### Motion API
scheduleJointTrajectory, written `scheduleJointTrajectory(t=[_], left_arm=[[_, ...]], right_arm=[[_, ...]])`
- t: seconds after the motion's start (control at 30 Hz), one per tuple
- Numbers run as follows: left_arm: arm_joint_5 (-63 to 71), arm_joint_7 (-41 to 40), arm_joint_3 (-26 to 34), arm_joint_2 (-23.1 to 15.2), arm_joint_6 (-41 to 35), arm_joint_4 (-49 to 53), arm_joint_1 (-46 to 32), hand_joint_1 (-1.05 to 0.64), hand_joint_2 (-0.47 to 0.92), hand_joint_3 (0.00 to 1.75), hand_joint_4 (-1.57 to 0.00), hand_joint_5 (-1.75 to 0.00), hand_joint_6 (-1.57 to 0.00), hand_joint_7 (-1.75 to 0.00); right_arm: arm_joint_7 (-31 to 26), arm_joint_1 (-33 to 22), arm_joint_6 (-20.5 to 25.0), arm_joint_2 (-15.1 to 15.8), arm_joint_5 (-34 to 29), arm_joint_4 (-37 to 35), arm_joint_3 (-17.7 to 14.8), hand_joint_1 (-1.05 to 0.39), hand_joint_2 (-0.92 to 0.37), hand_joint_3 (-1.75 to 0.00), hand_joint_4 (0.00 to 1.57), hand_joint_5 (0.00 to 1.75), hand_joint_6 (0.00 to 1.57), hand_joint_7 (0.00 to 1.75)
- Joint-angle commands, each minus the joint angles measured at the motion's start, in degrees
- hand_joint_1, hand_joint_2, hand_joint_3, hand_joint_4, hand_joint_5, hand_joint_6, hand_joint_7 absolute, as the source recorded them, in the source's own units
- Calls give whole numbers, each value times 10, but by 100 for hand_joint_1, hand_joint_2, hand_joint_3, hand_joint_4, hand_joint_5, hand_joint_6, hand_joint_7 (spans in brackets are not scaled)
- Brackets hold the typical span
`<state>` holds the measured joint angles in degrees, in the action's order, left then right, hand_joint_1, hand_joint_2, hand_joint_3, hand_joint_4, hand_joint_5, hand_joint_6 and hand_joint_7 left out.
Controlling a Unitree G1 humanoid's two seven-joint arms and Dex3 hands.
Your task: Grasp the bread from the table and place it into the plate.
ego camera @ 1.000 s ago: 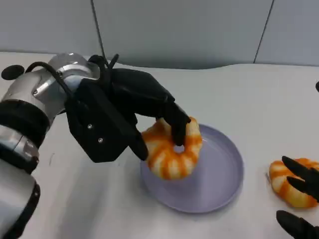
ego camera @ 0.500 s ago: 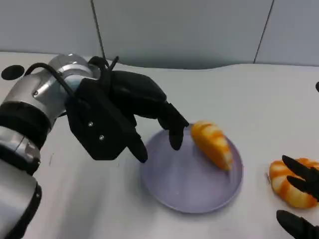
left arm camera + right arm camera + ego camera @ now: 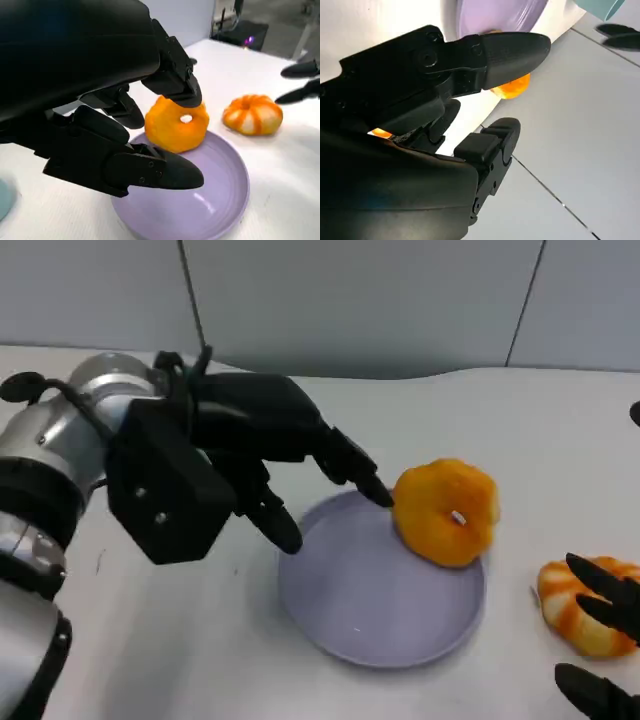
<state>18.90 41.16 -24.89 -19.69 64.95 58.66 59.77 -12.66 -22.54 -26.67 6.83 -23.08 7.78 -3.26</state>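
Observation:
An orange ring-shaped bread [image 3: 447, 512] lies underside up at the right side of the lavender plate [image 3: 350, 625], tilted and free of any hand. My left hand [image 3: 265, 435] hovers over the plate's left rim with fingers spread, holding nothing; one fingertip points close to the bread. The left wrist view has the same bread [image 3: 177, 125] on the plate [image 3: 215, 200] just beyond my left hand [image 3: 100, 100]. A second striped bread [image 3: 575, 605] lies on the table to the right, with my right hand [image 3: 612, 618] beside it, fingers apart.
The white table [image 3: 540, 440] stretches to a grey wall behind. A small dark round object [image 3: 20, 387] sits at the far left edge. In the right wrist view, my right hand [image 3: 435, 90] has the plate [image 3: 495, 15] beyond it.
My left hand let go of the ring bread. The bread moved to the plate's right side and now lies underside up. The left hand spread its fingers wider.

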Motion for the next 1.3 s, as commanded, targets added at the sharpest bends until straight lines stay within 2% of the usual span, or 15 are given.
scheduleJointTrajectory(t=[0.03, 0.17, 0.27, 0.53, 0.83, 0.93, 1.07, 1.3], left_arm=[[-71, -9, 49, -42, 31, -2, -50, -68, 92, 29, -55, -54, -60, -8], [-103, -1, 71, -65, 25, -23, -77, -67, 92, 28, -50, -65, -62, -7], [-113, 1, 84, -87, 23, -33, -97, -67, 92, 33, -45, -73, -62, -6], [-110, -11, 107, -115, 0, -68, -141, -69, 92, 36, -39, -73, -61, -4], [-178, 26, 128, -108, -49, -70, -200, -67, 92, 31, -39, -70, -60, -3], [-200, 37, 139, -98, -77, -60, -217, -65, 92, 27, -40, -81, -63, -4], [-207, 41, 150, -90, -91, -57, -230, -64, 92, 25, -41, -87, -64, -4], [-201, -13, 188, -71, -145, -70, -291, -62, 92, 25, -45, -95, -70, -7]], right_arm=[[-2, -3, 1, 4, 2, 1, -3, -34, -92, -34, 78, 1, 60, 0], [-2, 0, -7, 6, 7, -5, -4, -33, -92, -34, 79, 1, 60, 0], [-2, 0, -5, 9, 4, -8, -4, -33, -92, -34, 80, 1, 59, 0], [-2, 4, -14, 6, 15, -18, -4, -33, -92, -33, 80, 1, 61, 1], [-7, 8, -10, 8, 3, -25, -6, -35, -92, -33, 82, 2, 60, 0], [-8, 13, -16, 8, 6, -34, -7, -34, -92, -33, 81, 1, 61, 1], [-12, 18, -23, 10, 5, -45, -10, -34, -92, -32, 83, 2, 62, 1], [-12, 22, -23, 13, 5, -56, -9, -34, -92, -32, 89, 5, 62, 1]])
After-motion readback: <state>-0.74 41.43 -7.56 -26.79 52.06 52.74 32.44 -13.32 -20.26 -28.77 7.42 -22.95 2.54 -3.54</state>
